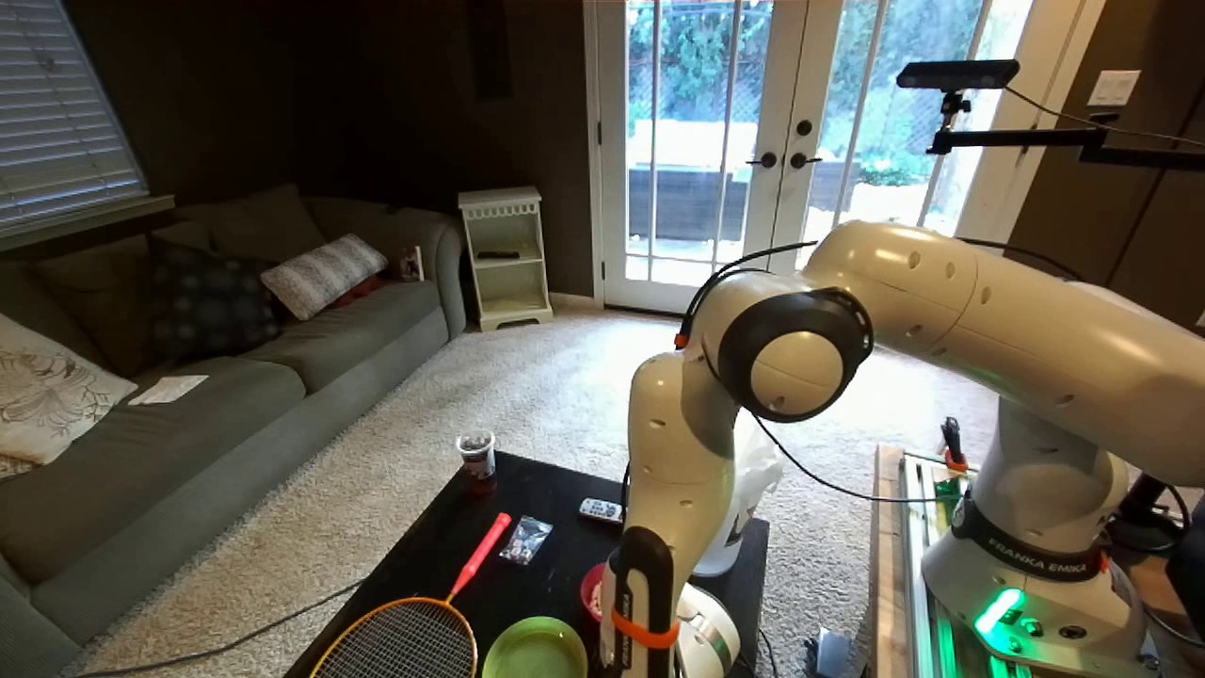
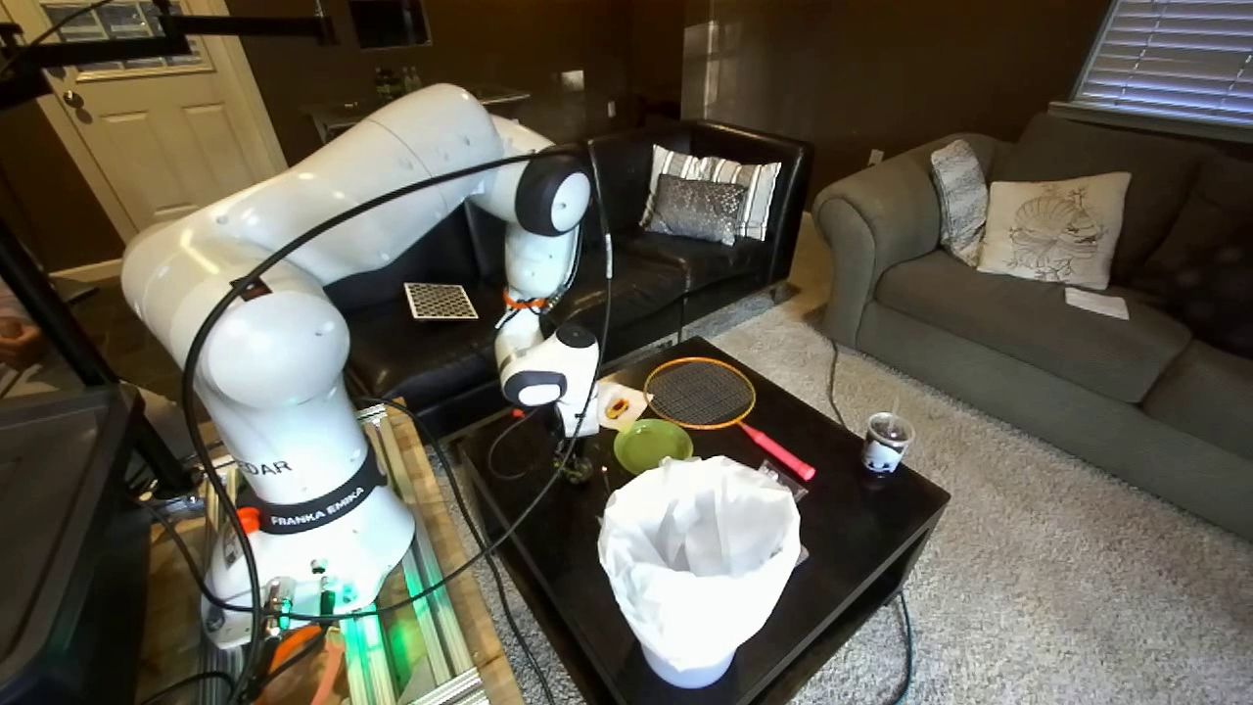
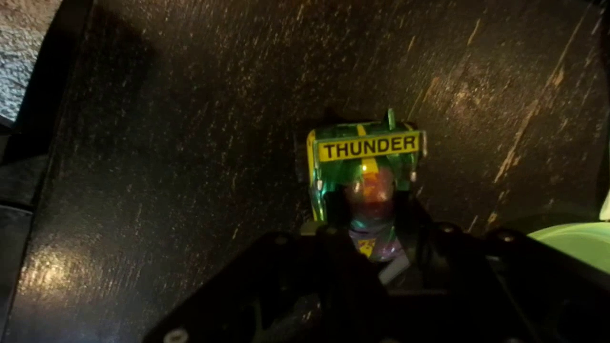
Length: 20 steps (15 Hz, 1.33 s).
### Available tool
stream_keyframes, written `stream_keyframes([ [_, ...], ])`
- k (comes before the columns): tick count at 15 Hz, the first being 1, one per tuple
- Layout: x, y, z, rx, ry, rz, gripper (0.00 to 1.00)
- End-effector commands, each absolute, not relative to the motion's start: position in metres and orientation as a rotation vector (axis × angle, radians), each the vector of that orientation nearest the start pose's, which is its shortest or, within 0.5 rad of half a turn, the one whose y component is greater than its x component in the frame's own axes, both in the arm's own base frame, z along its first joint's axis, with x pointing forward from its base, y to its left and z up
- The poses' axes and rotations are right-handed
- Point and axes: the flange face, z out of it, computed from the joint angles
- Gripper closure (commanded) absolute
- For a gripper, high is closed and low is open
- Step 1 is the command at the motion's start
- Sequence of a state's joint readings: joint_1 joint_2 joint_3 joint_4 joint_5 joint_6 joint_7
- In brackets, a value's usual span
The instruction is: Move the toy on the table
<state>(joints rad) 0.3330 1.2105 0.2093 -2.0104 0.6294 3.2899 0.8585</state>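
The toy is a green and yellow toy car (image 3: 369, 147) with a "THUNDER" sign and a round red driver's head. It is over the black table (image 3: 190, 105); whether its wheels touch the table is not clear. My gripper (image 3: 372, 205) is closed in with a fingertip against each side of the red head. In an exterior view the gripper (image 2: 572, 452) is low over the table (image 2: 852, 548), and the toy car (image 2: 580, 470) is a small dark green shape under it. In an exterior view the arm hides the toy.
A green bowl (image 2: 654, 446), a racket (image 2: 700, 394) and a napkin (image 2: 626, 403) lie beside the gripper. A white-bagged bin (image 2: 700, 578) stands tall nearby. A cup (image 2: 886, 446), a remote (image 1: 601, 509) and a plastic packet (image 1: 525, 540) are also on the table.
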Motion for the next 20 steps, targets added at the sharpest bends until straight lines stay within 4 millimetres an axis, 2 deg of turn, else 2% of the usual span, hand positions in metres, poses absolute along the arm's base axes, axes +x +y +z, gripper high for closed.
stream_keyframes([
  [1,0.393,0.204,-0.105,-2.464,1.715,0.119,0.92],
  [5,0.384,0.197,-0.106,-2.351,1.834,0.091,0.92],
  [10,0.372,0.183,-0.123,-2.286,1.963,0.108,0.92],
  [13,0.367,0.181,-0.131,-2.267,2.004,0.13,0.92],
  [20,0.362,0.178,-0.134,-2.235,2.065,0.118,0.92],
])
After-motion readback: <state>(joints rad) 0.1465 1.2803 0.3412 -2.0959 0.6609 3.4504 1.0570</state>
